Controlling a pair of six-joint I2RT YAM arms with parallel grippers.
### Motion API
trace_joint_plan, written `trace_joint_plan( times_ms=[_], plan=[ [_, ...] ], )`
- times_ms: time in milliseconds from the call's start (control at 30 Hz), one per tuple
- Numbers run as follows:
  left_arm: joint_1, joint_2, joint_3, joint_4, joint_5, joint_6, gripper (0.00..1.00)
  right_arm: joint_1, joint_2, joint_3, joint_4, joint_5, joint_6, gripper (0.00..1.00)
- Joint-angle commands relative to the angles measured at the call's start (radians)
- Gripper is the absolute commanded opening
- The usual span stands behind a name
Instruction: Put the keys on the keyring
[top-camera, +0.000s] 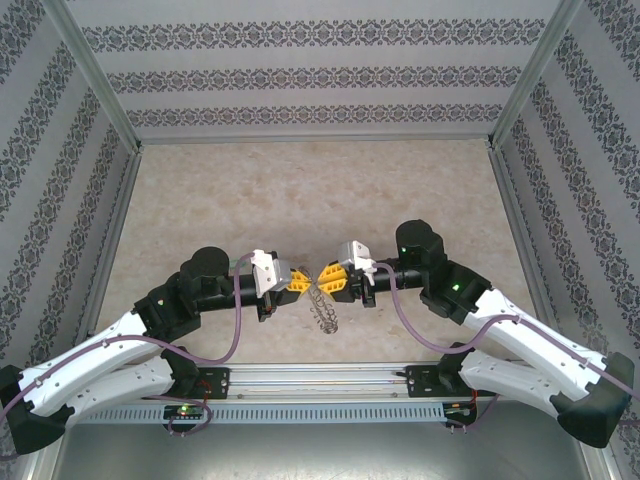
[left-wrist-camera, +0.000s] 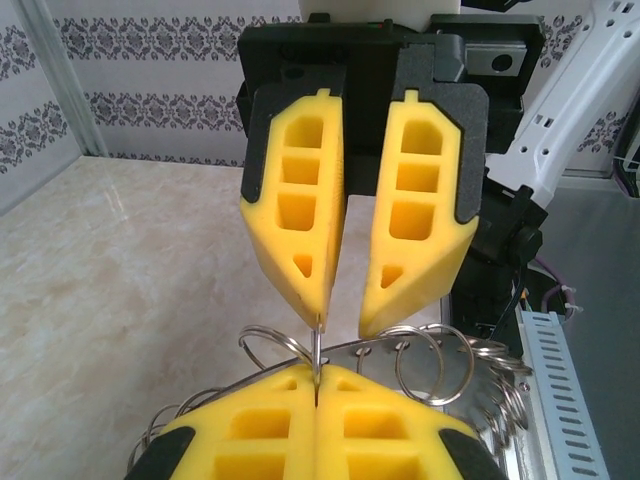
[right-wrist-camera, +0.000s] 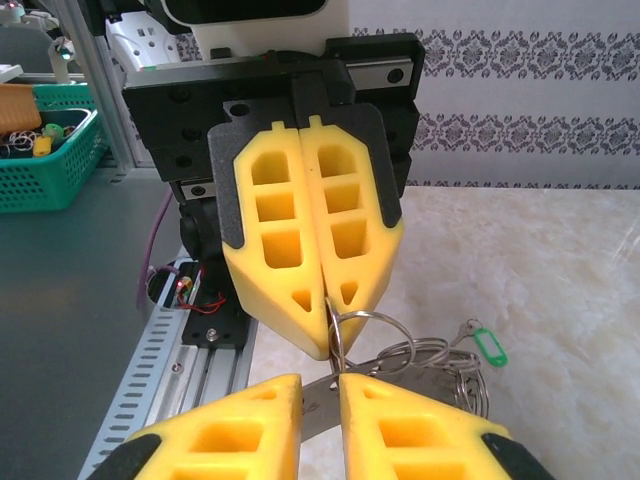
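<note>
The keyring (top-camera: 322, 312) hangs as a wreath of small wire rings just below my two grippers, which meet tip to tip at the table's near middle. My left gripper (top-camera: 300, 280) (left-wrist-camera: 317, 385) is shut on one thin upright ring of the keyring (left-wrist-camera: 430, 365). My right gripper (top-camera: 327, 279) (right-wrist-camera: 320, 390) faces it with its fingers a narrow gap apart. One of its fingertips (left-wrist-camera: 318, 318) touches that same ring. A small key with a green tag (right-wrist-camera: 488, 345) lies on the table beyond the keyring (right-wrist-camera: 430, 355).
An aluminium rail (top-camera: 320, 378) runs along the near table edge under both arms. A green basket (right-wrist-camera: 50, 150) with small items stands off the table to the side. Patterned walls close in the marble tabletop (top-camera: 320, 190) on three sides.
</note>
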Motion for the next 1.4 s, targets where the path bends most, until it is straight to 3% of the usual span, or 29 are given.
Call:
trace_joint_plan(
  times_ms=[0,667,767,900,1033,1067,1133,1267,1367],
  plan=[
    [-0.014,-0.013,0.001,0.086,0.03,-0.017,0.0,0.011,0.006,0.028,0.028,-0.029,0.005,0.19],
    [-0.013,-0.011,0.009,0.077,0.038,-0.007,0.0,0.019,0.02,0.039,0.037,0.034,-0.003,0.21],
    [-0.013,-0.012,0.009,0.076,0.034,-0.007,0.0,0.018,0.02,0.037,0.034,0.033,-0.006,0.16],
    [-0.014,-0.007,0.011,0.079,0.034,-0.008,0.0,0.02,0.026,0.044,0.021,0.032,-0.017,0.0],
    [-0.014,0.005,0.026,0.049,0.004,-0.005,0.0,0.021,0.013,0.05,0.012,0.031,-0.026,0.0],
    [-0.014,0.007,0.033,0.033,-0.009,0.0,0.07,0.022,0.007,0.051,0.007,0.04,-0.03,0.0],
    [-0.014,0.014,0.061,-0.038,-0.092,0.014,0.37,0.022,-0.007,0.059,-0.011,0.068,-0.039,0.0],
    [-0.014,0.01,0.112,-0.182,-0.213,0.065,0.77,0.021,-0.012,0.089,-0.082,0.143,-0.066,0.0],
    [-0.015,-0.002,0.122,-0.204,-0.208,0.076,0.79,0.022,0.015,0.127,-0.156,0.183,-0.094,0.0]
  ],
)
